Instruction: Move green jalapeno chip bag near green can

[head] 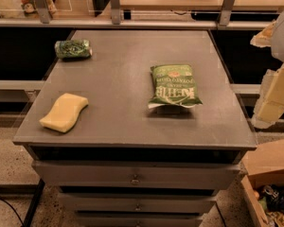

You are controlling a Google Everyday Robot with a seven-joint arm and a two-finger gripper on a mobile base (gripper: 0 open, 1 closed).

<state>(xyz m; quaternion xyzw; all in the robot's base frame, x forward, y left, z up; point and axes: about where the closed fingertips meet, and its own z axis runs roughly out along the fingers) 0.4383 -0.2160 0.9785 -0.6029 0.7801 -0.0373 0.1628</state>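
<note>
The green jalapeno chip bag (174, 85) lies flat on the grey table top (118, 79), right of centre, with its white lettering upside down to the camera. The green can (73, 48) lies on its side near the table's far left corner, well apart from the bag. My gripper (270, 103) shows as pale, yellowish-white parts at the right edge of the view. It is beyond the table's right edge, to the right of the bag and not touching it.
A yellow wavy sponge (64, 111) lies near the front left of the table. Drawers (135, 174) sit under the top. A cardboard box (270, 171) with items stands on the floor at lower right. A railing (132, 20) runs behind the table.
</note>
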